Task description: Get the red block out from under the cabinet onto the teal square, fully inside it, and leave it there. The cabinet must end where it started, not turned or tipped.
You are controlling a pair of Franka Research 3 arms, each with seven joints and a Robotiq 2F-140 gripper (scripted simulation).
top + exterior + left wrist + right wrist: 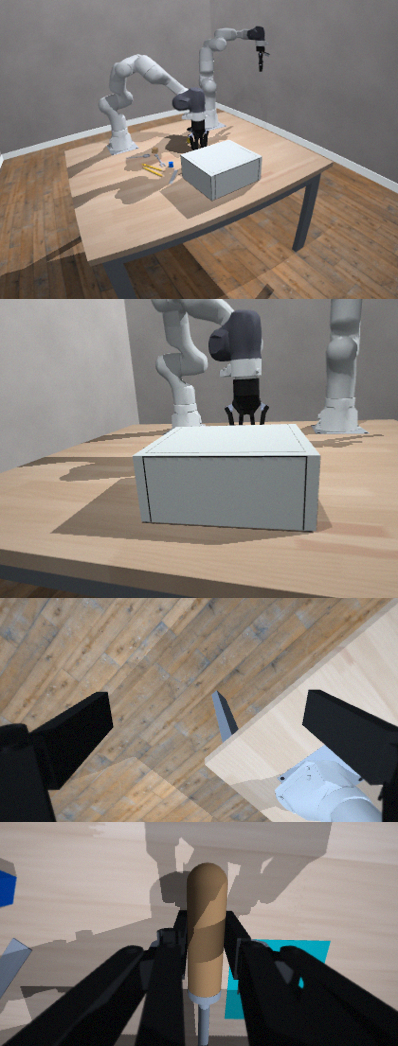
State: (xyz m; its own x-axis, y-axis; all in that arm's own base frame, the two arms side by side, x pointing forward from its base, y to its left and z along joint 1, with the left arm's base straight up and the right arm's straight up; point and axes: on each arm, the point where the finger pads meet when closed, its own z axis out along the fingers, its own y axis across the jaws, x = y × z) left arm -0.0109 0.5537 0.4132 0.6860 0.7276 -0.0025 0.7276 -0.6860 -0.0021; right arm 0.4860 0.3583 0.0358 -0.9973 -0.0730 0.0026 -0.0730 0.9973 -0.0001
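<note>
The pale grey cabinet (220,158) (227,493) stands flat and upright on the table. The red block is hidden in every view. The teal square (313,954) lies on the table in the right wrist view, right of the held tool and partly behind a finger. My right gripper (199,146) (205,925) is shut on the wooden handle (205,967) of a tool with a thin metal shaft (203,1024). It is behind the cabinet as the exterior camera sees it. My left gripper (261,70) (208,708) is open and empty, high up and away from the cabinet.
A blue cube (171,165) (6,889) lies beside the cabinet. Yellow pencils (153,169), a flat grey blade (173,177) (12,964) and a small brown block (154,149) lie near it. The left arm's base stands at the table's back edge.
</note>
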